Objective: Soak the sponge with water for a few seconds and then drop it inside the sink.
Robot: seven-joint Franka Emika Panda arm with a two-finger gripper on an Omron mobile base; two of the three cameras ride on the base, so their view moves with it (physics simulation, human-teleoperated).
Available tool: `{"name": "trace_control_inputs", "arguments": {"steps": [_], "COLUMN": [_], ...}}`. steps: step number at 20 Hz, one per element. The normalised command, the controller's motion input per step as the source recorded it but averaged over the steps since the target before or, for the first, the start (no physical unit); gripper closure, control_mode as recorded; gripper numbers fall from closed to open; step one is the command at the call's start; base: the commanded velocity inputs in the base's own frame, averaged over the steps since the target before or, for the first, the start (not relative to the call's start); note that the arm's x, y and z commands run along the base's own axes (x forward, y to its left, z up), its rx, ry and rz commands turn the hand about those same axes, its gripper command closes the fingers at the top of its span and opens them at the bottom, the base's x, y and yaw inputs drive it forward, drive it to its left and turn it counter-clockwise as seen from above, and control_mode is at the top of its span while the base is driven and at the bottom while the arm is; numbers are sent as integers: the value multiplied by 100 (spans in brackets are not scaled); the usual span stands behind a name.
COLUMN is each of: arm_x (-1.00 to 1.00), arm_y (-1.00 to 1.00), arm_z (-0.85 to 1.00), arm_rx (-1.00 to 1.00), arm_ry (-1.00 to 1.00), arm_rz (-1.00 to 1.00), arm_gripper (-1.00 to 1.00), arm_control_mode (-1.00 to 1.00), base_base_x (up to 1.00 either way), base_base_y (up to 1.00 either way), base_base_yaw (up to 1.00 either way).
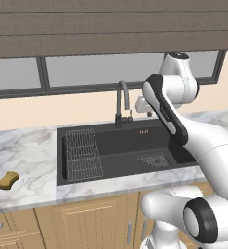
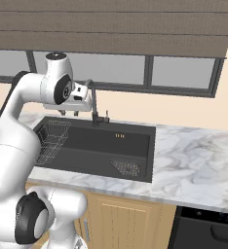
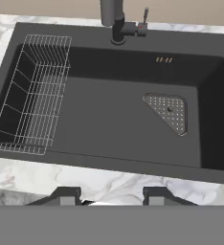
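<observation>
- Our small mustard-yellow, bean-shaped sponge (image 1: 8,179) lies on the white-grey marbled counter (image 1: 23,155), well left of the big matte black rectangular sink (image 1: 135,146), near the counter's front edge. Not touched yet.
- Our two-finger gripper (image 2: 69,113) hangs above the basin, just beside the dark gooseneck faucet (image 1: 121,103). The tips sit apart in the hand view w/ nothing between them; we read it as wide open, holding nothing.
- No water stream visible from the faucet, so we judge the tap is off; soak step not begun.
- Risks, as we judge:
  - Sponge is close to the front lip of the counter; a sloppy approach or sideways nudge could push it off the edge.
  - It's low and soft, so tips coming down too shallow may skid over it; jaws are already wide open.
  - Swinging left from here, the hand passes the faucet neck and the wire grid rack (image 1: 83,154) at the basin's left end; a low path could clip either.
  - The small faucet lever (image 3: 144,16) sits tight by the back wall; little room behind it.
- Open room: bare counter around the sponge, wide open basin floor btw rack and mesh drain strainer (image 3: 169,111); plenty of clear air above the sink.
</observation>
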Motion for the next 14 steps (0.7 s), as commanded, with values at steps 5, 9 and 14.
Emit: {"name": "trace_control_inputs", "arguments": {"steps": [5, 9, 14], "arm_x": [-5, -23, -25], "arm_y": [0, 0, 0], "arm_z": [0, 0, 0], "arm_rx": [0, 0, 0], "arm_ry": [0, 0, -9], "arm_rz": [0, 1, 1], "arm_gripper": [-100, -100, -100], "arm_control_mode": [-100, -100, -100], "base_base_x": [0, 0, 0], "base_base_y": [0, 0, 0], "base_base_yaw": [0, 0, 0]}}
